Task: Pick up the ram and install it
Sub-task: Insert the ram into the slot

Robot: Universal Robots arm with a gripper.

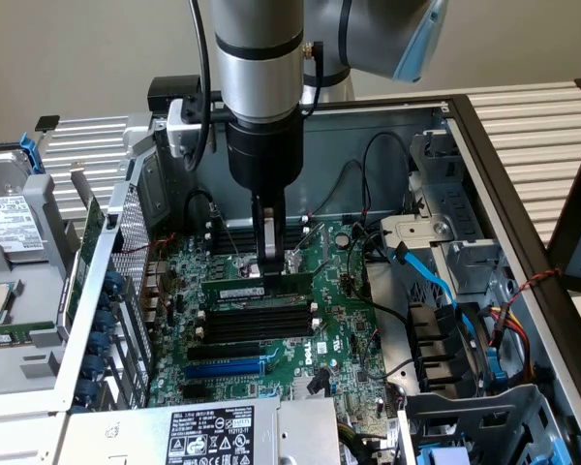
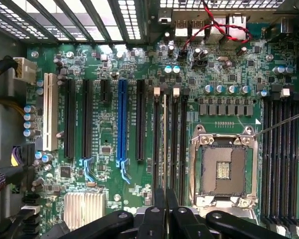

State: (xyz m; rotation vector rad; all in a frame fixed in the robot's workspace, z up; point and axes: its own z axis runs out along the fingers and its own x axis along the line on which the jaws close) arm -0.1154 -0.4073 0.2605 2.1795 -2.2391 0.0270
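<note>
The ram (image 1: 234, 289) is a thin green stick with a white label. It stands on edge across the motherboard, at the far side of the bank of long black memory slots (image 1: 257, 324). My gripper (image 1: 269, 265) comes straight down onto its middle and is shut on it. In the wrist view the ram (image 2: 164, 130) appears edge-on as a pale thin line among the black slots (image 2: 175, 144), running out from between my fingertips (image 2: 165, 201). Whether it is seated in a slot or held just over it I cannot tell.
A blue expansion slot (image 1: 228, 369) (image 2: 122, 119) lies beside the memory bank. The open CPU socket (image 2: 222, 167), a second slot bank (image 2: 281, 149) and a heatsink (image 2: 84, 206) are nearby. Blue cables (image 1: 436, 281) and drive bays crowd the exterior view's right. The power supply (image 1: 208, 436) sits at the front.
</note>
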